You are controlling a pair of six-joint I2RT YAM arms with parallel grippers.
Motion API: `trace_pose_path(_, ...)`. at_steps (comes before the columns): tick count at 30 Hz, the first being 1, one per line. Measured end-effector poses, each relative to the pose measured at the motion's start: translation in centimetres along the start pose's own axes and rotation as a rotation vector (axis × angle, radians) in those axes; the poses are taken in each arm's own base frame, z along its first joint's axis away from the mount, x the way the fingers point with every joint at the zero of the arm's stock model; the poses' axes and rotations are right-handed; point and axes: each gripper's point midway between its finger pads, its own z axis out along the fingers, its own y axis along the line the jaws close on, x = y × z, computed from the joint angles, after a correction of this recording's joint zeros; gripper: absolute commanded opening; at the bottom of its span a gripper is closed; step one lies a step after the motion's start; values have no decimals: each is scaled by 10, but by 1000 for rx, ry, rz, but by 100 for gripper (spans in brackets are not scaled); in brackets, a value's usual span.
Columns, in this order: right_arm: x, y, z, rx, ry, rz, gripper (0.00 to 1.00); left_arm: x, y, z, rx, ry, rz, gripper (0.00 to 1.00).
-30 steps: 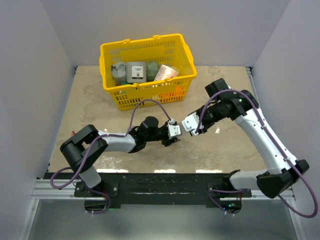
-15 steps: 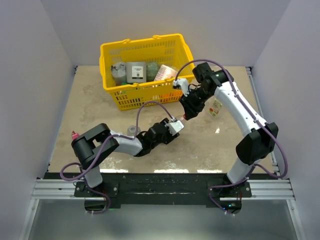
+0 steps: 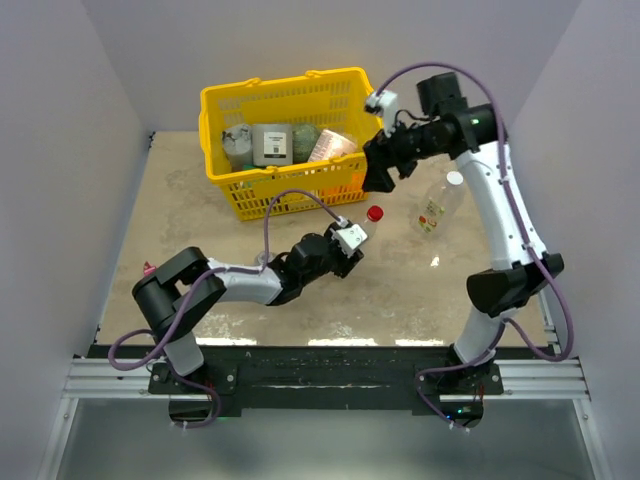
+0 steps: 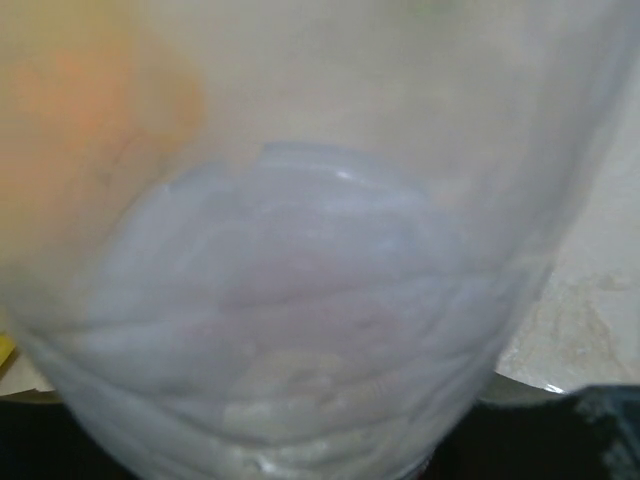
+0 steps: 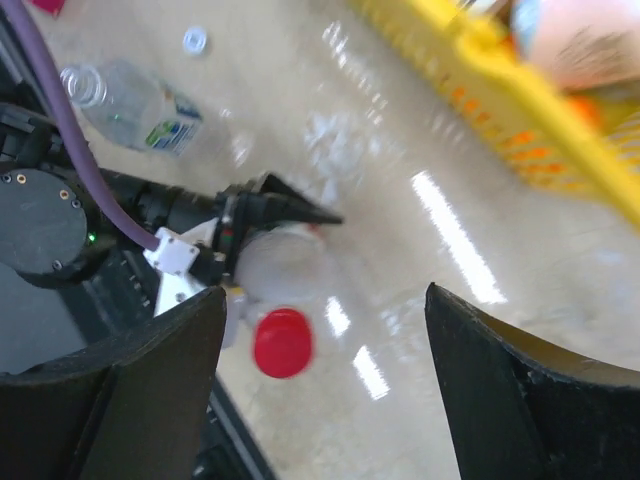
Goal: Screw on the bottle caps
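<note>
Capping: red cap [image 3: 375, 213] on bottle [image 5: 285, 265] my left gripper [image 3: 355, 235] clamps, front of yellow basket [image 3: 207, 120] | right gripper [image 3: 378, 172] gaping, empty, beside basket | next, I reckon: pinch cap, twist

The beige table [image 3: 180, 200] is carrying a yellow basket [image 3: 285, 195] at the back. A bottle [image 3: 438, 207] is standing to the right, and a short bottle [image 5: 135, 108] is standing near a white cap [image 5: 195, 40].

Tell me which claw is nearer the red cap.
Left. The left claw grips the bottle carrying the red cap; the right claw hangs open above, by the basket.
</note>
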Motion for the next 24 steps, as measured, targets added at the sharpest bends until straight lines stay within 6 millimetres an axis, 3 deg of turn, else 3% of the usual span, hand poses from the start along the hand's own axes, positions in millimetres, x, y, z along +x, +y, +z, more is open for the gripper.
trace_pose_path(2,-17,-5,-25,30,-88,-62,76,-1,-9,-5,72,-17,-3,0)
trace_pose_path(4,-18,-2,-47,43,-136,-186,76,2,-23,-11,177,-24,-5,0)
trace_pose_path(5,-12,6,-54,34,-151,-269,75,5,-31,-14,230,-21,-5,0)
trace_pose_path(9,44,56,-68,-41,-118,-667,70,13,-57,-26,425,-2,10,0)
trace_pose_path(12,85,84,-71,-86,-86,-942,67,22,-64,-33,507,20,46,0)
trace_pose_path(14,101,91,-71,-105,-73,-1067,66,26,-66,-37,539,29,73,0)
trace_pose_path(18,107,92,-63,-140,-53,-1212,61,28,-66,-42,574,29,129,0)
trace_pose_path(24,105,80,-30,-227,-6,-1265,55,22,-64,-39,595,9,201,0)
